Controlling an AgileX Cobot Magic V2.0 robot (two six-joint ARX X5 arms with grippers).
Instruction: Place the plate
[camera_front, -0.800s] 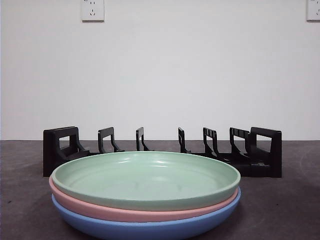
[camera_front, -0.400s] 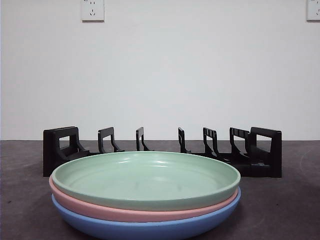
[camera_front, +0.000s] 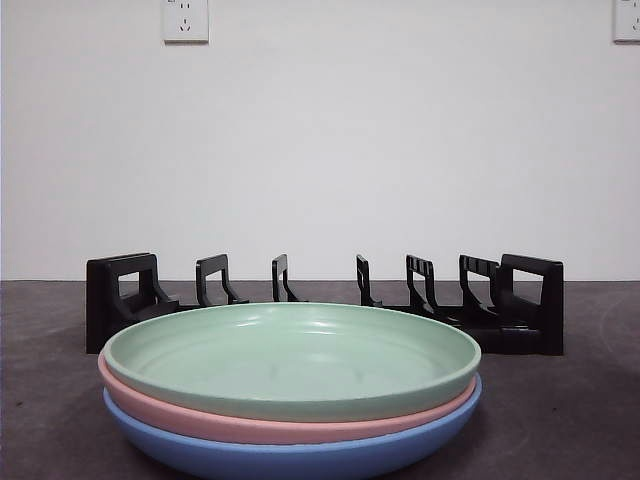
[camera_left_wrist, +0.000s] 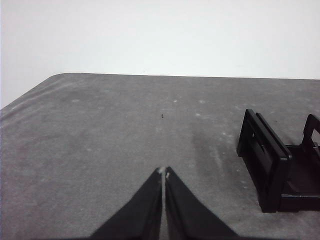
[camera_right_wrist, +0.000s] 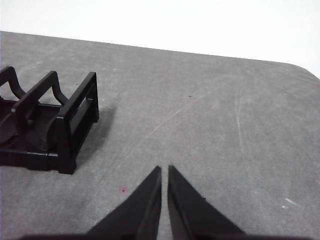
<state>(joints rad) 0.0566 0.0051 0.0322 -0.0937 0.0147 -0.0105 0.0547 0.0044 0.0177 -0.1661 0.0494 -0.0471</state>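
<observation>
A stack of three plates sits near the camera in the front view: a green plate (camera_front: 290, 358) on top, a pink plate (camera_front: 250, 425) under it, a blue plate (camera_front: 300, 458) at the bottom. A black slotted dish rack (camera_front: 325, 300) stands behind the stack, with no plate in it. My left gripper (camera_left_wrist: 163, 173) is shut and empty over bare table beside one end of the rack (camera_left_wrist: 272, 165). My right gripper (camera_right_wrist: 164, 170) is shut and empty beside the rack's other end (camera_right_wrist: 60, 125). Neither gripper shows in the front view.
The grey table (camera_front: 570, 410) runs back to a white wall with two power sockets (camera_front: 185, 20) high up. The table's rounded corners show in both wrist views (camera_left_wrist: 55, 80).
</observation>
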